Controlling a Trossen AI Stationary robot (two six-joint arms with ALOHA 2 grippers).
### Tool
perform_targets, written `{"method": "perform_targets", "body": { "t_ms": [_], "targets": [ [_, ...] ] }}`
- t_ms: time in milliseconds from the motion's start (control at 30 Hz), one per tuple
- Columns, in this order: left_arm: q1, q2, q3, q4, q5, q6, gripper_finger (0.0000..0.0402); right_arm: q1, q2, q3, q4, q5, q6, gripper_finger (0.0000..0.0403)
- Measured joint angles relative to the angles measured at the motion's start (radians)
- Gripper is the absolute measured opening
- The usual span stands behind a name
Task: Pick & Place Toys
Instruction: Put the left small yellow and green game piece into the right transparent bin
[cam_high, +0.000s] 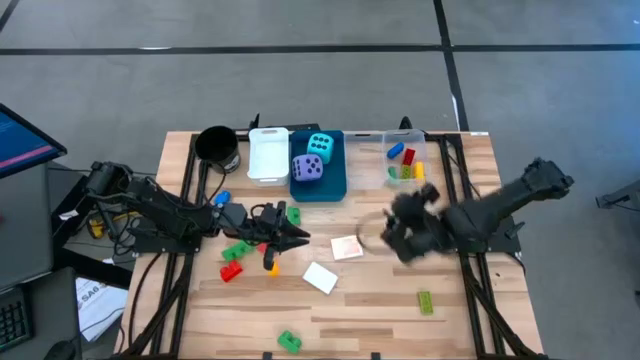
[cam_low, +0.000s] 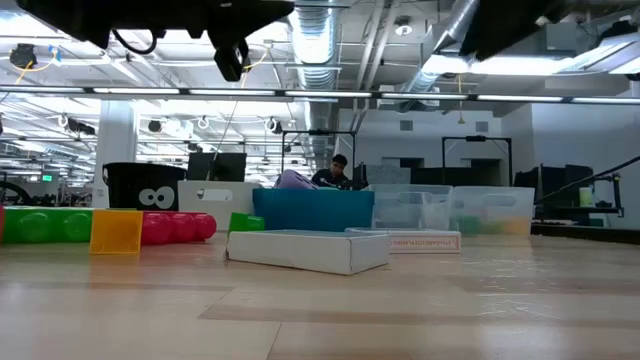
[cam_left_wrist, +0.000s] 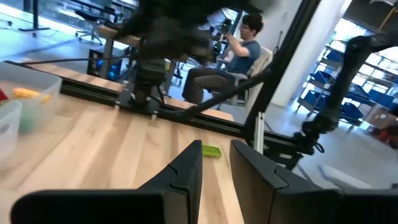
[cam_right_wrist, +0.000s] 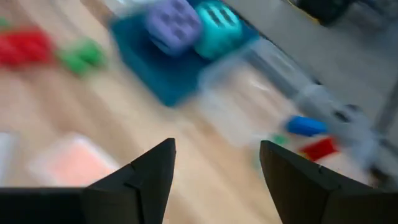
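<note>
Overhead, the left gripper (cam_high: 297, 237) hangs over the wooden table (cam_high: 380, 310) among red and green plastic bricks (cam_high: 236, 252), its fingers parted with only a narrow gap and nothing between them. The right gripper (cam_high: 388, 232) is spread wide and empty beside a flat white card (cam_high: 346, 248). The cyan soft die (cam_high: 320, 146) and purple soft die (cam_high: 307, 169) sit in the blue bin (cam_high: 331, 185); more bricks lie in the clear bin (cam_high: 405, 162)

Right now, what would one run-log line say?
left tool: open, above bricks | right tool: open, empty, near card | dice: in blue bin
</note>
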Motion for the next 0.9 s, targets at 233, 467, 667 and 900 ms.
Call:
{"method": "perform_targets", "body": {
  "t_ms": [233, 467, 667, 900],
  "targets": [
    [0.038, 0.000, 0.000, 0.078, -0.004, 0.002, 0.0076, 0.291, 0.158, 0.000, 0.032, 0.168, 0.417, 0.0230],
    [0.104, 0.000, 0.000, 0.149, -0.004, 0.003, 0.0076, 0.360, 0.325, -0.001, 0.029, 0.140, 0.646, 0.0230],
    [0.157, 0.000, 0.000, 0.142, -0.004, 0.003, 0.0076, 0.370, 0.381, 0.000, 0.021, -0.054, 0.680, 0.0230],
    [0.163, 0.000, 0.000, 0.139, -0.003, 0.003, 0.0076, 0.372, 0.378, 0.000, -0.078, -0.446, 0.602, 0.0230]
  ]
}}
